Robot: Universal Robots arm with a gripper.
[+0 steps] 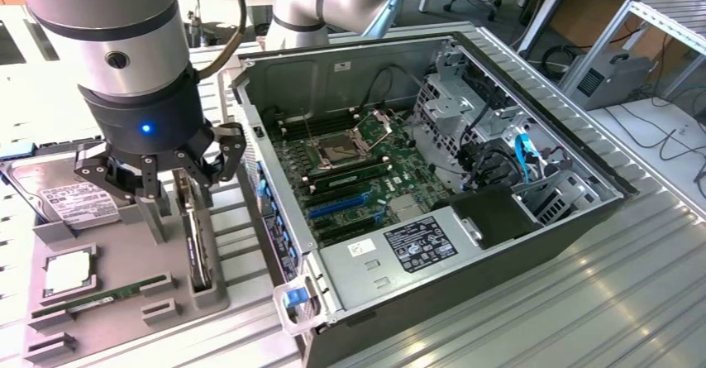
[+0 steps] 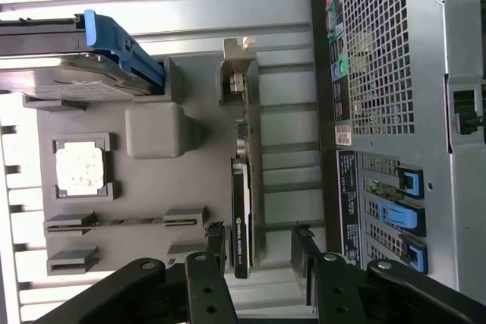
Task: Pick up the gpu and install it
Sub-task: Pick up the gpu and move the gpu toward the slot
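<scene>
**Poised over the gpu (image 1: pixel 200 240), jaws wide and empty**

Holding nothing. Hanging from the arm (image 1: pixel 121 45) just off the case (image 1: pixel 320 74), on the exterior view's left of it, with jaws spread wide. Framing the card's black end between the two fingertips (image 2: pixel 216 239) in the wrist view: one just beside the board, the other farther out toward the case. No contact to be seen on either side.

Find the gpu standing on its long edge in a slot of the gray tray (image 1: pixel 121 248), along the tray side nearest the case. Close to the case wall, yet apart from it. Silver bracket (image 2: pixel 238 73) at the end away from the fingertips. Not yet lifted, not yet inside the case.

Farther from the case, on the same tray:
- a hard drive (image 1: pixel 69 201) with a white label
- a cpu (image 1: pixel 69 273) flat in its pocket
- a green ram stick (image 1: pixel 105 295) in a narrow slot

As for the case itself: lying on its side on the slatted metal counter (image 1: pixel 596 302), open face up, baring the green motherboard (image 1: pixel 353 178). At its rear in the wrist view, a perforated grille and a row of blue clips (image 2: pixel 402 218).
</scene>
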